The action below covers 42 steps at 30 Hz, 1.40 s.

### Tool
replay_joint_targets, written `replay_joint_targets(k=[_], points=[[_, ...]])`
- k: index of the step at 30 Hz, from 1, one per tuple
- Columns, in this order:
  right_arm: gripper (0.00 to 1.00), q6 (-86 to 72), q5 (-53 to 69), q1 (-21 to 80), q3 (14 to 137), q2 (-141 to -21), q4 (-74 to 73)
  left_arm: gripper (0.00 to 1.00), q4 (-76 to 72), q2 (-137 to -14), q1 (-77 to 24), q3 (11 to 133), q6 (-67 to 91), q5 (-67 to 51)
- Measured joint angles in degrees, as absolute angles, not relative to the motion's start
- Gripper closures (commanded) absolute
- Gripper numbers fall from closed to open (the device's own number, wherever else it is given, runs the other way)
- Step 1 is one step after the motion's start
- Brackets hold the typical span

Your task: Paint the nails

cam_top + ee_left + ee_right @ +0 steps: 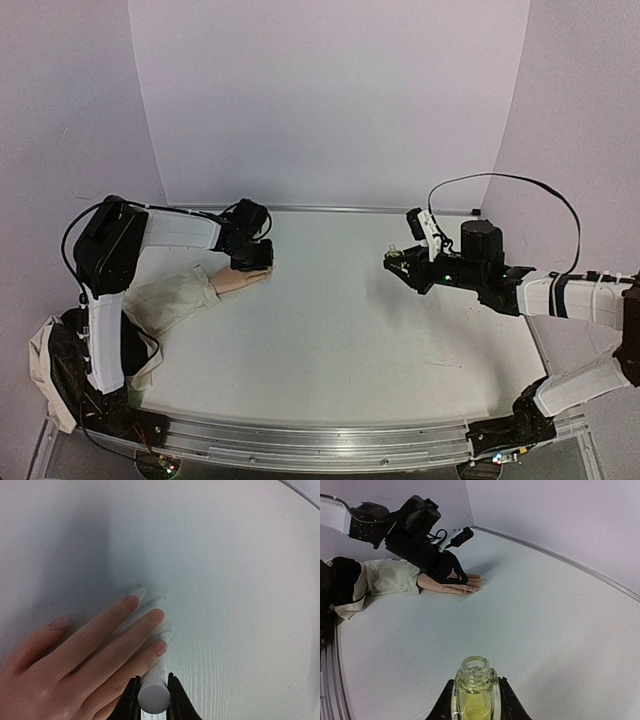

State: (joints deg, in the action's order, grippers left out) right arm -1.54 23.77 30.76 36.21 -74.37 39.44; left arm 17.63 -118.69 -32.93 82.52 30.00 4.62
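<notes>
The pale peach mannequin hand (243, 281) in a beige fabric sleeve (170, 300) lies palm down on the white table (340, 330), left of centre; its long nails (131, 602) face up; the left gripper (153, 680) is clamped on a white cylindrical cap (154, 698) just beside the fingertips; the right gripper (475, 684), well apart, grips an upright, uncapped glass bottle of yellowish-green liquid (472, 707).

Long nails (157, 615) with clear tips, facing up at the fingertips of a pale peach mannequin hand (70, 665). Four visible from the left wrist: thumb and three slightly spread fingers. Lying palm-down, flat on the white surface (240, 570), left side.
</notes>
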Motion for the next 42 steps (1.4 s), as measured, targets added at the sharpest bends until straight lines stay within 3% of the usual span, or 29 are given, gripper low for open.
replay_joint_targets(k=[42], points=[[1.00,-2.13,24.40,30.76,36.21,-74.78,39.48,1.00,17.72,-117.43,-32.93,81.89,29.78,4.69]])
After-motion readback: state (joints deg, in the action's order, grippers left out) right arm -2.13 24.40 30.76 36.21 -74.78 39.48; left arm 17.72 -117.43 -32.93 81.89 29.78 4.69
